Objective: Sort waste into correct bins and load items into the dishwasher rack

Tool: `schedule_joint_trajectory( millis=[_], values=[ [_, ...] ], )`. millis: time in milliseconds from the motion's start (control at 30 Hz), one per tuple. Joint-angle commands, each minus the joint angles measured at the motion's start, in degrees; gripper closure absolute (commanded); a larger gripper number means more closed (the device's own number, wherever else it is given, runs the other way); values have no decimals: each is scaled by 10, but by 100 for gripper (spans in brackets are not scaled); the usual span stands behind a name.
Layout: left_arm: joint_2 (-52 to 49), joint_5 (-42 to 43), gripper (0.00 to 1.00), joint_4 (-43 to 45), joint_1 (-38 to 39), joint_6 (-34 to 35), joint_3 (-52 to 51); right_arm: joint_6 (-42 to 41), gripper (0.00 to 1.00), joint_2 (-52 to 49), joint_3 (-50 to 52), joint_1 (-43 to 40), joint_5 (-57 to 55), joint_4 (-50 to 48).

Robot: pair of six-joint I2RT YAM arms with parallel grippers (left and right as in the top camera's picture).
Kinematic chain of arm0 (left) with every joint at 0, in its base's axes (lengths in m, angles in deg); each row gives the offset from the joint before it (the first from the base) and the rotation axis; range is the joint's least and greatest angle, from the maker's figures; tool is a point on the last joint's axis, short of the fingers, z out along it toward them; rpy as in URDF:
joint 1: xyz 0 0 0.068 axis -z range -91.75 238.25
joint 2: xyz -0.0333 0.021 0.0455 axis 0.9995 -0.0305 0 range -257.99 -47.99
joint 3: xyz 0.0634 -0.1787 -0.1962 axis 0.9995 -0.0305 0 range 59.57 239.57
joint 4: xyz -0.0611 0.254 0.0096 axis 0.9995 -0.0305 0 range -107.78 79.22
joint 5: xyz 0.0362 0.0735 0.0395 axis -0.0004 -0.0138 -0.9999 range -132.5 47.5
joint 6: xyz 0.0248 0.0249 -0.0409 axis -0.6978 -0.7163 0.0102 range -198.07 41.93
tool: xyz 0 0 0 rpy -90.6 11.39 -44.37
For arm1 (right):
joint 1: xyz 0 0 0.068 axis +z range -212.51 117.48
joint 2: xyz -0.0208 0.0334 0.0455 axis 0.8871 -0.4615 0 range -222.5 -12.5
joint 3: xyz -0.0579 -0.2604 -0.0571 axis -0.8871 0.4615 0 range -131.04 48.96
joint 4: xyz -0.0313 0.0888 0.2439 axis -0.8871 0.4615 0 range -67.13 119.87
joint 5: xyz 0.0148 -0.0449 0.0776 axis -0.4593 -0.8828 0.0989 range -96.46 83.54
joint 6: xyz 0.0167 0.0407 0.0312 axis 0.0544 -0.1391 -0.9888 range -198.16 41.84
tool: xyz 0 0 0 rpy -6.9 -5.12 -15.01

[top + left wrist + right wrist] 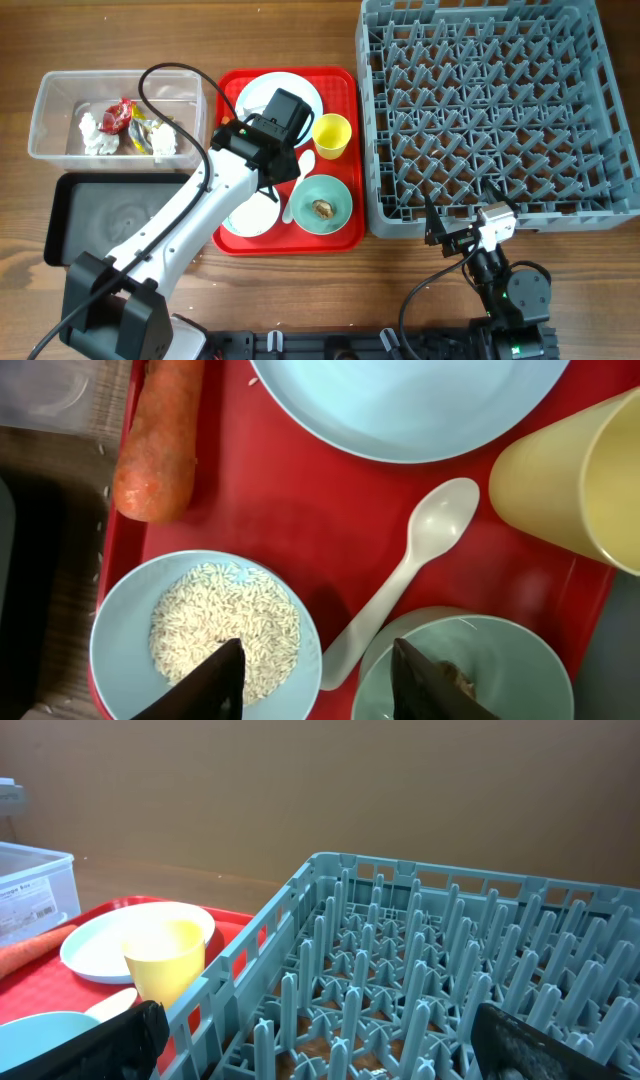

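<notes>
In the left wrist view my left gripper (320, 685) hangs open over the red tray, one finger above the bowl of white rice (225, 625), the other above the bowl with a brown lump (470, 665). The white spoon (410, 575) lies between the bowls, its handle end under the gap. An orange carrot (160, 440), the pale blue plate (400, 400) and the yellow cup (570, 470) lie further up the tray. My right gripper (335, 1050) stands open and empty at the front edge of the grey rack (490, 100).
The clear tub (45, 90) at the far left holds crumpled tissue (92, 135) and red and yellow wrappers (118, 118). A black tray (110, 215) lies just in front of it. The red tray (340, 238) sits between the bins and the rack.
</notes>
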Motion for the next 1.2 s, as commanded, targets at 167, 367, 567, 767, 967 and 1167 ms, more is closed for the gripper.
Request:
schedule_joint_trajectory(
  millis=[167,367,567,767,967,1167],
  values=[
    [0,5,56,-6,10,37,-27,5,0,3,1,-3,-8,-2],
    [-1,8,60,58,10,97,-93,5,0,3,1,-3,-8,-2],
    [-1,8,65,106,9,104,-132,5,0,3,1,-3,-8,-2],
    [-1,8,67,141,9,115,-158,5,0,3,1,-3,-8,-2],
    [-1,19,68,168,9,127,-179,5,0,3,1,-3,-8,-2],
    [-1,24,71,184,9,127,-194,5,0,3,1,-3,-8,-2]
  ],
)
